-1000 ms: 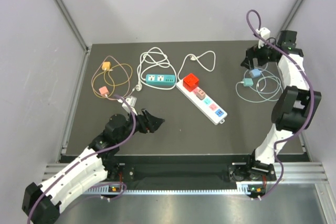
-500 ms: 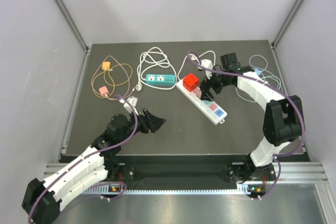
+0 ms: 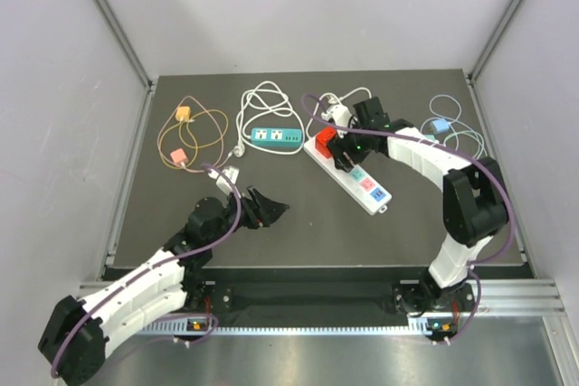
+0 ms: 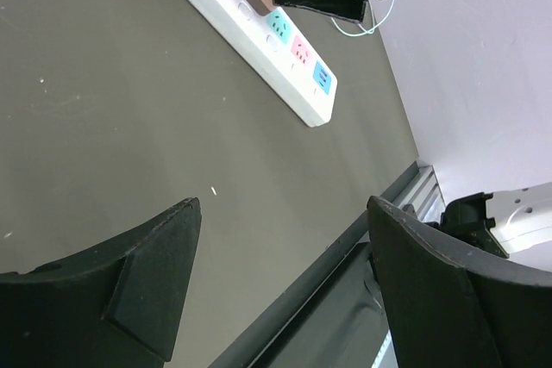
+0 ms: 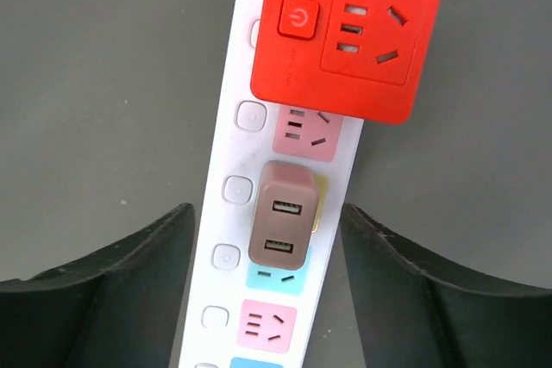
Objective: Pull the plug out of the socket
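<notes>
The dark bench (image 3: 298, 232) carries a white power strip (image 3: 372, 191) lying on a diagonal near its middle, and everything here is placed from that strip. The right arm (image 3: 425, 153) reaches across to the strip's far end. A second ago it was folded up at the bench's far right corner, well apart from the strip, so it has swung the whole way over. The left arm (image 3: 145, 282) sits off the strip's near-left side, much as before, its left claw (image 3: 269, 208) spread wide on nothing and merely facing the strip. A red adapter cube (image 5: 349, 32) fills the strip's end socket. Two sockets down from it stands the brown USB charger (image 5: 283, 226), seated in the strip, which I take to be the plug to pull. The right claw (image 5: 269, 243) hovers straight above it, far nearer than the left. The charger's long axis runs along the strip, and the fingers (image 5: 129, 256) straddle it across the short way, spread and apart from its sides, now narrower than a second ago. The coming move likely calls for a short descent, a pinch on those sides, then a pull away from the strip's face.
</notes>
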You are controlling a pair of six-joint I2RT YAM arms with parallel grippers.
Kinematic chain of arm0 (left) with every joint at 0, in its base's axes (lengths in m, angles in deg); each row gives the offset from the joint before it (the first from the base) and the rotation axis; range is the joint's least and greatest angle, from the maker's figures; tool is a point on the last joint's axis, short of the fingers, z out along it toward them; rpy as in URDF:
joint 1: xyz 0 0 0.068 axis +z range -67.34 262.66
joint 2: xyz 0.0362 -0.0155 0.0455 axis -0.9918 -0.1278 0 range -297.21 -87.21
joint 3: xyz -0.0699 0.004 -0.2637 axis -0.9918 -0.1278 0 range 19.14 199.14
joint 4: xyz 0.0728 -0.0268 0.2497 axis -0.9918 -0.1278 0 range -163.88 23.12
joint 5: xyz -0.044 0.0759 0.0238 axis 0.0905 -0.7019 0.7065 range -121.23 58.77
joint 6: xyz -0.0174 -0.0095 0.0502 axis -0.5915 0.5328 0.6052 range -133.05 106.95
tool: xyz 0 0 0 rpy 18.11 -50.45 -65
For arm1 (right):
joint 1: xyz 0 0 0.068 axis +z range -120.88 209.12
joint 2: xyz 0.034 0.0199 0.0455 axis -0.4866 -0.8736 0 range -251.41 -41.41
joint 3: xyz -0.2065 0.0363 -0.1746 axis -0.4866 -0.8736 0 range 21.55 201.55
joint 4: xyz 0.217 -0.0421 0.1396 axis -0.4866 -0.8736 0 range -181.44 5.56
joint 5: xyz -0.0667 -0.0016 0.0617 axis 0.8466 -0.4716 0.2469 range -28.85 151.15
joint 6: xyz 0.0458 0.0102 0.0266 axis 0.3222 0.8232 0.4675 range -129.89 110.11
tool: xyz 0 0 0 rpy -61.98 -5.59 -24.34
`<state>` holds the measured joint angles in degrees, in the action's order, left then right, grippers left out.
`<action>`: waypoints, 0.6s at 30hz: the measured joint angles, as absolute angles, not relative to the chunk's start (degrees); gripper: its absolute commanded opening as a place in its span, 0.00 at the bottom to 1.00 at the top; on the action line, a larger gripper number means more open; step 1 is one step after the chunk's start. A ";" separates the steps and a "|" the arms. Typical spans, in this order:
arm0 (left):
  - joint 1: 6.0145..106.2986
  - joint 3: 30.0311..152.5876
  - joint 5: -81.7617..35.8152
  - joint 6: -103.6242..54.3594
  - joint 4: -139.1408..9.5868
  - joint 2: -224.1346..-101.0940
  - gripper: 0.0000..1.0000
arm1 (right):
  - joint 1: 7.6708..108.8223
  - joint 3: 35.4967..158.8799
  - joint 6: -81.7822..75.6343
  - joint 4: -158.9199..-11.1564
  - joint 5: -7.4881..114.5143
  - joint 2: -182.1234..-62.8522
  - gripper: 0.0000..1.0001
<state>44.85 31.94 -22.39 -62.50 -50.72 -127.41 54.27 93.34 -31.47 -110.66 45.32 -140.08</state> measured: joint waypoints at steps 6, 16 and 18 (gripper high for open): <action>44.85 31.61 -22.20 -64.17 -46.43 -131.59 0.80 | 54.86 94.13 -30.23 -111.05 47.68 -142.20 0.54; 44.85 31.81 -21.06 -67.62 -33.98 -146.52 0.59 | 54.92 96.40 -29.55 -112.02 49.32 -144.95 0.19; 44.85 32.64 -20.67 -69.06 -31.31 -151.28 0.30 | 55.01 96.69 -29.22 -111.95 49.73 -145.15 0.07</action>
<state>44.85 32.64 -20.67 -69.06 -31.31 -151.28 55.01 96.69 -29.22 -111.95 49.73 -145.15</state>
